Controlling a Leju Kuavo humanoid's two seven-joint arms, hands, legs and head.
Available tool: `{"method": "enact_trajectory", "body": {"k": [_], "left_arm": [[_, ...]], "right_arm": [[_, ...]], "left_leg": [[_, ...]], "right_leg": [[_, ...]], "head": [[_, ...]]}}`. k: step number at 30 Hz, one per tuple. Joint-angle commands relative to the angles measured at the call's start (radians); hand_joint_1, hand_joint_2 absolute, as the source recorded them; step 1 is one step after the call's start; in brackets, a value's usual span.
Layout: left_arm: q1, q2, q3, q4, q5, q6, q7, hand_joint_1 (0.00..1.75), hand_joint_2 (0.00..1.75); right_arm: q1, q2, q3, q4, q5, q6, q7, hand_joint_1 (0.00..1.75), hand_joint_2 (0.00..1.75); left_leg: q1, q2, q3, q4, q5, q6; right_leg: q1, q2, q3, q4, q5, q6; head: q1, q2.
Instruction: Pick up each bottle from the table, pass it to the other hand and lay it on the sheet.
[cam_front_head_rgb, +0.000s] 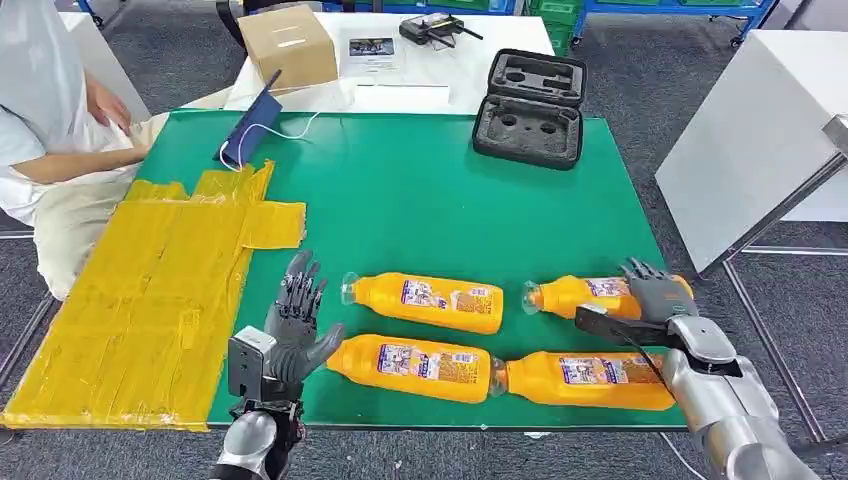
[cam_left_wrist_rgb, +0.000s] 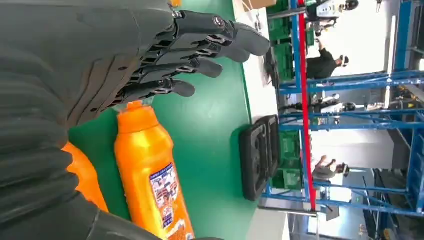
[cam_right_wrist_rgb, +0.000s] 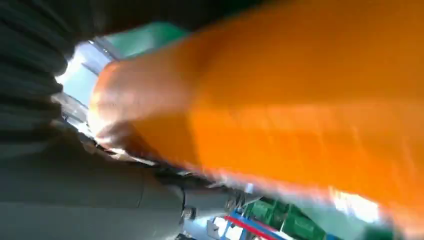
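From the head view, four orange plastic bottles with printed labels lie on their sides in two rows on the green table mat (cam_front_head_rgb: 420, 190), near its front edge and beside the yellow taped sheet (cam_front_head_rgb: 140, 300); the right hand (cam_front_head_rgb: 655, 292) rests over the far right bottle (cam_front_head_rgb: 590, 295), whether gripping it I cannot tell, while the left hand (cam_front_head_rgb: 298, 320) hovers with fingers spread, holding nothing, just beside the near left bottle (cam_front_head_rgb: 415, 367). In the left wrist view, the dark fingers (cam_left_wrist_rgb: 200, 45) are parted above the far left bottle (cam_left_wrist_rgb: 150, 180), bare mat stretching on to a black foam-lined case (cam_left_wrist_rgb: 260, 155). In the right wrist view, a blurred orange bottle body (cam_right_wrist_rgb: 280, 100) lies right against the hand.
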Motion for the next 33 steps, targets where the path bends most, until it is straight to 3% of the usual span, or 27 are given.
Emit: {"method": "enact_trajectory", "body": {"k": [1,9,14,17,24,29,33], "left_arm": [[-0.049,0.030,-0.028,0.100,0.006,-0.006,-0.004,0.00,1.75],[-0.026,0.032,-0.029,0.065,0.006,-0.005,-0.005,0.00,1.75],[0.013,0.031,-0.028,0.011,0.001,-0.005,0.013,0.00,1.75],[0.026,0.028,-0.043,-0.014,-0.015,-0.003,0.025,0.00,1.75],[0.026,0.027,-0.048,-0.018,-0.020,0.000,0.029,0.00,1.75],[0.026,0.027,-0.048,-0.018,-0.020,0.000,0.029,0.00,1.75],[0.025,0.029,-0.082,-0.030,-0.047,0.008,0.035,0.00,1.75]], "right_arm": [[0.031,-0.019,0.048,0.112,-0.048,0.051,-0.045,1.75,1.75],[-0.009,0.053,0.041,0.090,-0.067,-0.058,-0.022,1.75,1.75],[-0.027,0.154,-0.040,-0.006,-0.129,-0.235,0.003,1.75,1.75],[-0.008,0.221,-0.111,-0.153,-0.191,-0.347,-0.018,1.75,1.75],[0.010,0.218,-0.114,-0.188,-0.190,-0.334,-0.018,1.75,1.75],[0.010,0.218,-0.114,-0.188,-0.190,-0.334,-0.018,1.75,1.75],[0.038,0.287,-0.190,-0.336,-0.281,-0.429,-0.064,1.75,1.75]], "left_leg": [[0.001,-0.001,0.002,-0.001,0.000,-0.001],[0.002,0.001,0.005,-0.002,-0.001,-0.002],[0.002,0.006,0.003,-0.001,-0.001,-0.002],[0.001,0.012,0.001,-0.001,-0.002,-0.003],[0.002,0.004,-0.002,-0.001,0.000,-0.001],[0.001,0.005,-0.004,0.000,-0.001,-0.002],[0.000,0.005,-0.006,0.000,-0.001,-0.002]], "right_leg": [[0.001,-0.001,0.003,-0.003,0.000,-0.001],[0.002,0.002,0.016,-0.005,0.001,-0.001],[0.002,0.007,0.014,-0.003,0.002,-0.001],[0.002,0.010,0.010,-0.002,0.002,-0.002],[0.002,0.002,0.008,-0.001,0.001,-0.001],[0.002,0.004,0.007,-0.001,0.000,-0.001],[0.001,0.004,0.005,0.000,0.000,-0.002]], "head": [[0.000,0.000],[0.000,0.000],[0.000,0.000],[0.000,0.000],[0.000,0.000],[0.000,0.000],[0.000,0.000]]}}
